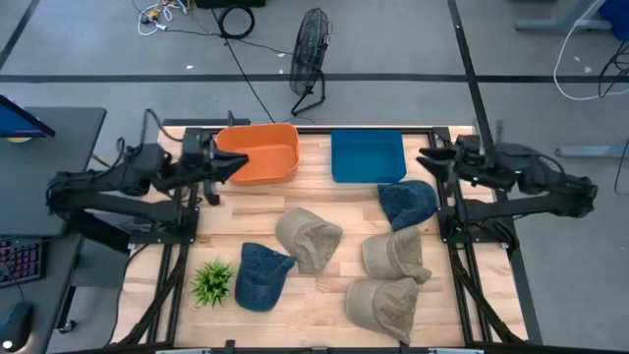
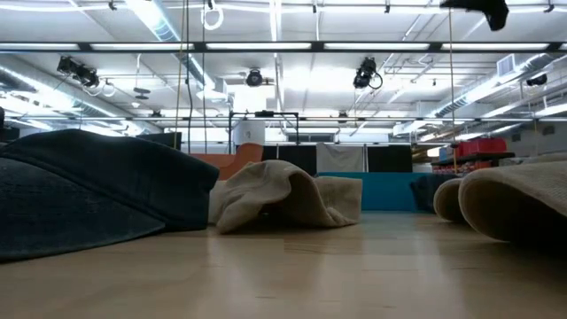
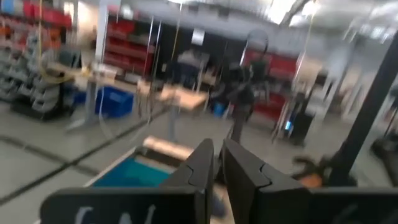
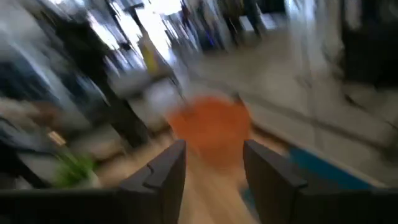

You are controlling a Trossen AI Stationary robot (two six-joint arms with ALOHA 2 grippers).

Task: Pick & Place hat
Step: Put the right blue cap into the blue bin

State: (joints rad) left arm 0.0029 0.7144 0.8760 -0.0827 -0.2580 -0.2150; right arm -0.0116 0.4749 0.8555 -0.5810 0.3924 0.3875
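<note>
Several hats lie flat on the wooden table: a blue one [image 1: 406, 203] by the blue bin, a tan one [image 1: 307, 237] in the middle, a blue one [image 1: 261, 276] near the front, and two tan ones [image 1: 394, 255] [image 1: 382, 304] on the right. My left gripper [image 1: 239, 163] hovers at the orange bin's left side, its fingers [image 3: 203, 167] shut and empty. My right gripper [image 1: 427, 161] hovers off the blue bin's right side, open [image 4: 214, 168], holding nothing. The low view shows the near blue hat [image 2: 89, 197] and the middle tan hat [image 2: 285, 200].
An orange bin [image 1: 265, 152] and a blue bin [image 1: 367, 155] stand side by side at the table's far edge. A small green plant [image 1: 211, 282] sits at the front left. Bare wood shows between the bins and the hats. A fan [image 1: 309, 61] stands on the floor beyond the table.
</note>
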